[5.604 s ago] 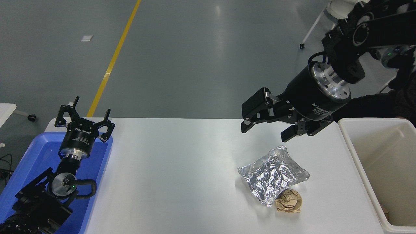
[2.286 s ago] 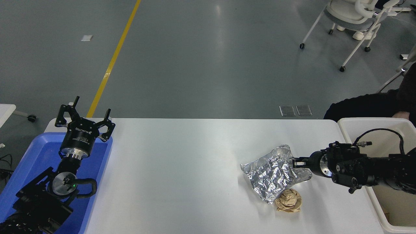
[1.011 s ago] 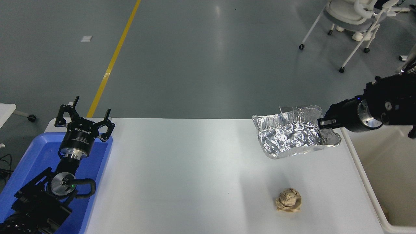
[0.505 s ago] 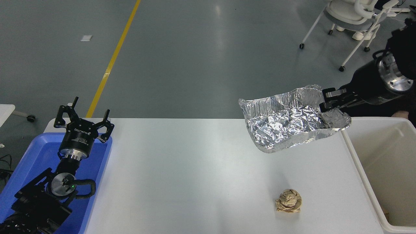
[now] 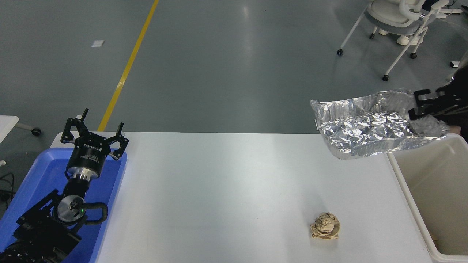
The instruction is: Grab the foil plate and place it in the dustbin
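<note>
The shiny, wrinkled foil plate (image 5: 369,126) hangs in the air over the table's far right corner, tilted, its right end reaching above the dustbin's far left rim. My right gripper (image 5: 420,106) comes in from the right edge and is shut on the plate's right rim. The off-white dustbin (image 5: 406,190) stands at the table's right side, deep and plain-walled. My left gripper (image 5: 94,132) stays parked at the lower left, open, above the blue tray.
A crumpled brown paper ball (image 5: 325,226) lies on the white table (image 5: 219,190) near its front right. A shallow blue tray (image 5: 109,186) sits at the left under my left arm. Wheeled chairs (image 5: 398,22) stand on the floor beyond.
My right gripper closed on the foil plate, lifted it off the table beside the paper ball, and carried it up and to the right toward the dustbin. The left arm stayed still.
</note>
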Controlling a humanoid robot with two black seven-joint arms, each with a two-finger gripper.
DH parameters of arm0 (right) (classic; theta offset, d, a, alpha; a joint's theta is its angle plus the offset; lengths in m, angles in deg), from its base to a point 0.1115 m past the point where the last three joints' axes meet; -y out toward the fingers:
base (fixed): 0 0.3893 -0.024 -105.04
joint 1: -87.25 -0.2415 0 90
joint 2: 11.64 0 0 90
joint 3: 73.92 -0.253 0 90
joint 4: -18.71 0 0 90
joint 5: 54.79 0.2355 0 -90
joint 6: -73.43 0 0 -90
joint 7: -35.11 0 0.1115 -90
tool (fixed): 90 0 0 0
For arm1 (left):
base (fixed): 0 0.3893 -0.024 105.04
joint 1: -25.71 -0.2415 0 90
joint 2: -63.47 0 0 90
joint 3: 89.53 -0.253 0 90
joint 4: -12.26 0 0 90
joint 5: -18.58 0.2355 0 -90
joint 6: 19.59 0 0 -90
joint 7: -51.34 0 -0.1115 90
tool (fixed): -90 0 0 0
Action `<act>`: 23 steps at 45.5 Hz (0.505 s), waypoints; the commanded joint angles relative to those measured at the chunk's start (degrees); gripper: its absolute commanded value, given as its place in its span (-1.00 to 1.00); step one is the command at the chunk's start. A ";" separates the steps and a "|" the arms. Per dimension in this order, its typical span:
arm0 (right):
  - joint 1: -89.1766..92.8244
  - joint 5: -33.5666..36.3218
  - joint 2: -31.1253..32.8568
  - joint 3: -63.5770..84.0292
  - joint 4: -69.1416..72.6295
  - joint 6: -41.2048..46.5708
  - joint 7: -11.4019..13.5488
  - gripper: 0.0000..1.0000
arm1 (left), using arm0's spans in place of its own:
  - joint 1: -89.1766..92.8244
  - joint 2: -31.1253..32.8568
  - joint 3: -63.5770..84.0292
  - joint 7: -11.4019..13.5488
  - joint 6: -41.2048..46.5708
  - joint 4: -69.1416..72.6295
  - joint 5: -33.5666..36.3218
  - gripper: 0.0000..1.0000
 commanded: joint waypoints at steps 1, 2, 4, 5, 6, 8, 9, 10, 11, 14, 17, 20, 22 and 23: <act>8.59 -5.78 11.24 1.72 -16.40 -0.20 -1.35 -1.00 | -0.01 0.02 0.00 0.01 0.00 0.02 0.00 1.00; 9.82 -5.78 11.76 1.37 -17.99 -0.38 -1.44 -1.00 | -0.01 0.02 0.00 0.09 0.00 0.02 0.00 1.00; 12.72 -6.04 12.99 0.49 -20.80 -0.55 -1.44 -1.00 | -0.01 0.02 0.00 0.09 0.00 -0.06 0.00 1.00; 14.13 -6.21 13.78 -0.12 -22.12 -0.55 -1.53 -1.00 | -0.01 0.02 0.00 0.09 0.00 0.02 0.00 1.00; 15.53 -6.56 14.66 -1.00 -23.26 -0.64 -1.53 -1.00 | -0.01 0.02 0.00 0.09 0.00 0.02 0.00 1.00; 18.43 -7.18 16.16 -3.46 -25.55 -0.73 -1.53 -1.00 | -0.01 0.02 0.00 0.09 0.00 0.02 0.00 1.00; 19.93 -7.44 16.86 -4.78 -26.61 -0.73 -1.44 -1.00 | -0.01 0.02 0.00 0.09 0.00 -0.06 0.00 1.00; 21.59 -7.79 17.39 -6.09 -27.57 -0.73 -1.53 -1.00 | 0.07 0.02 0.00 0.09 0.00 -0.06 0.00 1.00; 23.35 -8.06 17.92 -7.67 -28.54 -0.82 -1.44 -1.00 | -0.01 0.02 0.00 0.09 0.00 -0.06 0.00 1.00; 29.24 -8.24 18.89 -12.33 -31.44 -1.78 -1.44 -1.00 | 0.07 0.02 0.00 0.09 0.00 0.02 0.00 1.00; 35.91 -8.24 19.15 -16.73 -34.08 -4.24 -1.36 -1.00 | 0.07 0.02 0.00 0.09 0.00 -0.06 0.00 1.00; 42.86 -8.15 19.15 -20.42 -37.24 -7.14 -1.18 -1.00 | 0.07 0.02 0.00 0.09 0.00 0.02 0.00 1.00; 47.17 -7.36 19.15 -22.71 -39.79 -8.55 -1.09 -1.00 | 0.07 0.02 -0.08 0.09 0.00 0.02 0.00 1.00; 49.19 -7.18 19.15 -24.02 -41.10 -9.16 -1.09 -1.00 | 0.16 0.10 -0.08 0.09 0.00 -0.06 0.00 1.00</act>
